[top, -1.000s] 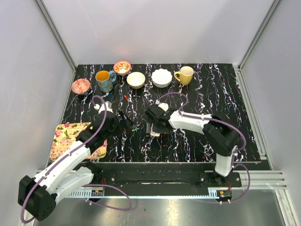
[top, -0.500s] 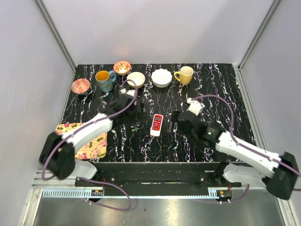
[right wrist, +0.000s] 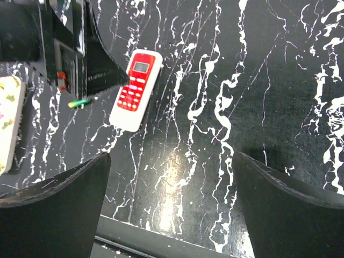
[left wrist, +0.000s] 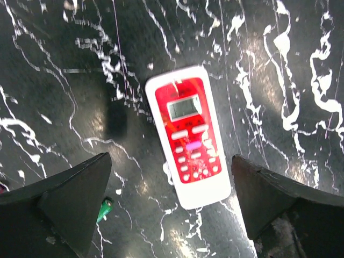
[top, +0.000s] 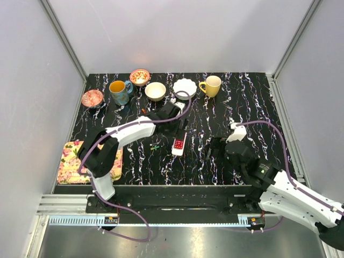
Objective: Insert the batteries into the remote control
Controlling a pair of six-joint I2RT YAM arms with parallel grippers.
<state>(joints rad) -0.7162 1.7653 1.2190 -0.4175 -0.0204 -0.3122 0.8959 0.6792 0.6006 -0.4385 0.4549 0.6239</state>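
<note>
White remote control [left wrist: 188, 137] – red face, black white-veined table [top: 242, 107]

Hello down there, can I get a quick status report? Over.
Left gripper open above the remote; right gripper open, off to one side. Remote face up, untouched. Green battery loose beside it. Nothing blocking.

The remote control [left wrist: 189, 137] lies face up on the black, white-veined table [left wrist: 279, 64] — a white slab with a red front, its small grey screen [left wrist: 184, 108] toward the top of the picture and rows of pale buttons [left wrist: 194, 156] below it. It sits slightly askew. The left gripper [left wrist: 169, 161] hangs above it with its jaws spread wide, the two dark fingers [left wrist: 70, 199] at the lower corners and the remote's near end between them, touching neither. Just beside the left-hand finger peeks the green end of a battery [left wrist: 105, 206] — the rest is hidden.
</note>
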